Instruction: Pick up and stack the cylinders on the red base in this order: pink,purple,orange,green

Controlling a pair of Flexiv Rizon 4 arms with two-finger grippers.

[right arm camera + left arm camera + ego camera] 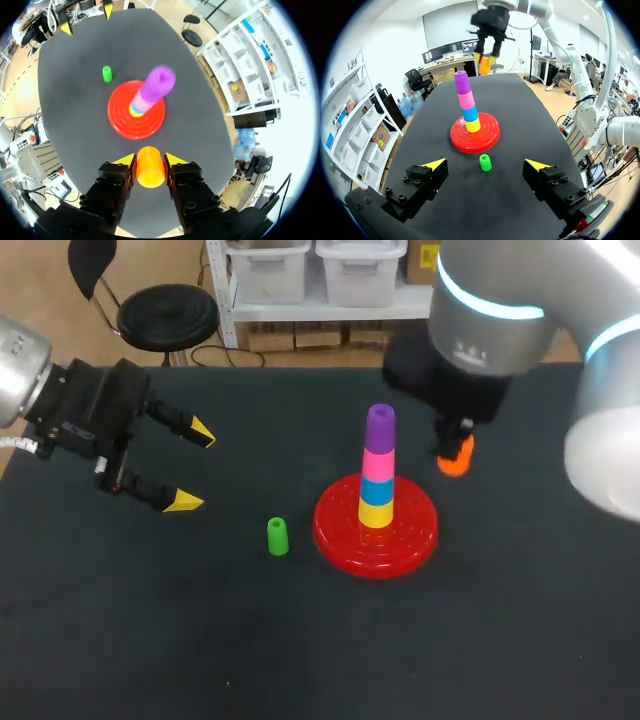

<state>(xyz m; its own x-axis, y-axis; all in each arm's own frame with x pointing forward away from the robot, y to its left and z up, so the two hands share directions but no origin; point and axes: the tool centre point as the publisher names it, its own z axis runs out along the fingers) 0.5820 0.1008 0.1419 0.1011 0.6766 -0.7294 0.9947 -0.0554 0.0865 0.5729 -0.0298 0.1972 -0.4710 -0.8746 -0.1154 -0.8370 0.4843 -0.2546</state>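
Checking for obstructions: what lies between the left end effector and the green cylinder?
Only bare table separates the left end effector from the green cylinder; the head view shows it.

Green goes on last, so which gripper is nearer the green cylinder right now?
Left. The left gripper, open, is beside the green cylinder; the right gripper is beyond the red base, shut on the orange cylinder.

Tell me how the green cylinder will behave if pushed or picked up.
The green cylinder looks like small hard plastic: probably light and stiff. Standing upright on a small end, it may tip if pushed high. Once on its side, its round wall would likely roll.
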